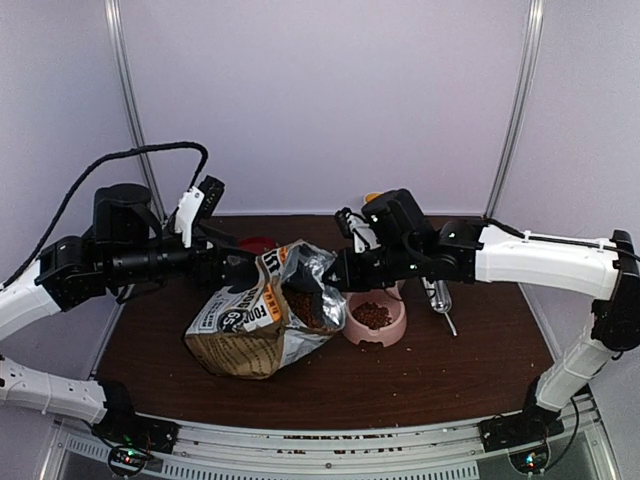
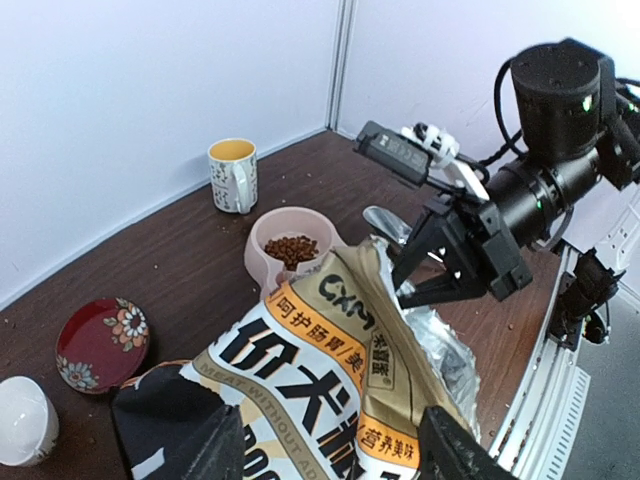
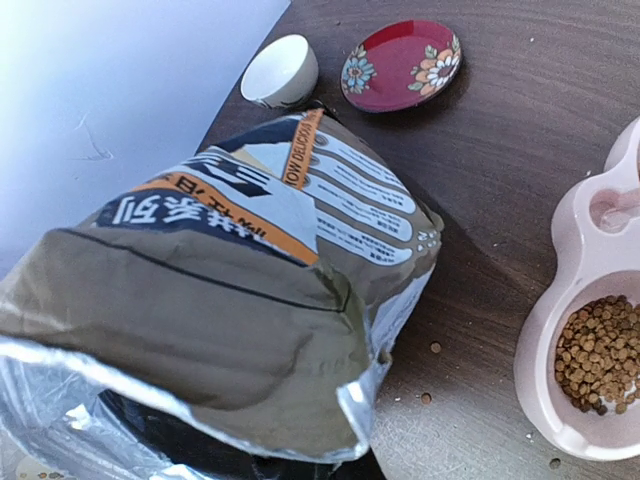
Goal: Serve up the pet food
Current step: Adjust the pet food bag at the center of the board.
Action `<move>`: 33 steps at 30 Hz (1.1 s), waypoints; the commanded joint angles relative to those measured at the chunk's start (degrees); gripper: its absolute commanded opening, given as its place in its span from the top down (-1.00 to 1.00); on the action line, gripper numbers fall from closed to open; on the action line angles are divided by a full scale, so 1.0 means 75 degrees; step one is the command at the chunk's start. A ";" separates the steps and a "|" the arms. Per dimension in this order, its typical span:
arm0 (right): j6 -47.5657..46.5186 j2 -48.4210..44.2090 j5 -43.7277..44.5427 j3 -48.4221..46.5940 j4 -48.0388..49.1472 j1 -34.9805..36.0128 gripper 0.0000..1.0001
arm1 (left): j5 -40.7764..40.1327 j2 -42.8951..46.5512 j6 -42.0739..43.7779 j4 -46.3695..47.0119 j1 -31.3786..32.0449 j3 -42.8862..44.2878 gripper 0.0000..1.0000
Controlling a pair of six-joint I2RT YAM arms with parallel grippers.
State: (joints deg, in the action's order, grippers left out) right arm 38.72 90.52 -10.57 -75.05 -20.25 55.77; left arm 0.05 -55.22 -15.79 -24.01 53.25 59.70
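The tan paper bag (image 1: pixel 250 325) with an orange band leans tipped on the table, its foil mouth toward the pink bowl (image 1: pixel 398 322). Pet food (image 1: pixel 372 315) fills the bowl's round well and shows as brown pellets (image 3: pixel 598 352) in the right wrist view. More kibble (image 1: pixel 303 305) lies inside the bag's mouth. My left gripper (image 2: pixel 325 420) is open, its fingers (image 2: pixel 200 445) spread either side of the bag's printed face (image 2: pixel 330 360). My right gripper (image 2: pixel 403 292) is shut on the bag's foil rim (image 3: pixel 400 400); its own fingers are hidden behind the bag in the right wrist view.
A red flowered saucer (image 2: pixel 100 343) and a small white cup (image 2: pixel 22 420) stand behind the bag. A patterned mug (image 2: pixel 233 175) is near the back wall. A metal scoop (image 1: pixel 440 298) lies right of the bowl. Loose pellets (image 3: pixel 435 348) dot the wood.
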 commanded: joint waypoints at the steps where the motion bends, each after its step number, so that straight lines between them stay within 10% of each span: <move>1: -0.0267 -0.0763 0.0973 -0.1146 -0.0390 -0.0118 1.00 | 0.0494 0.0233 0.1060 -0.0172 0.0090 0.0247 -0.25; 33: -0.0938 0.2124 0.0793 -0.6417 -0.2367 -0.0118 1.00 | 0.0075 0.1288 0.1910 0.2751 0.0353 -0.2599 -0.21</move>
State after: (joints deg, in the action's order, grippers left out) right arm 33.12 109.12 -7.01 -118.67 -47.13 55.22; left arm 3.60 -45.28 -3.01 -12.56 55.61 41.04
